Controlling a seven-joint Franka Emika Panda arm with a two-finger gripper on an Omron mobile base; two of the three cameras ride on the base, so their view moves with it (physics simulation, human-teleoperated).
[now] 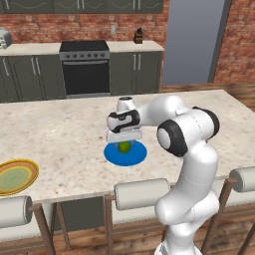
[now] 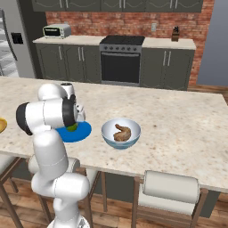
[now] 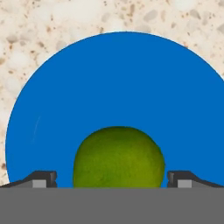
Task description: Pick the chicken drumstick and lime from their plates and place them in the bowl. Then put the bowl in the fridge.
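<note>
As tool [image 3: 112,181] straddles lime [image 3: 118,156] — no writing.

Even, bright rendered light, no glare. Soft faint shadow under round flat blue plate [image 1: 125,154] on speckled beige stone counter [image 1: 60,134]. Low-res, slightly blurry; no edge distortion.

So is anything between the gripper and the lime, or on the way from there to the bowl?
Nothing visible. The gripper straddles the lime on the blue plate, fingertips either side. Bare counter separates plate from bowl, which already holds the drumstick.
</note>
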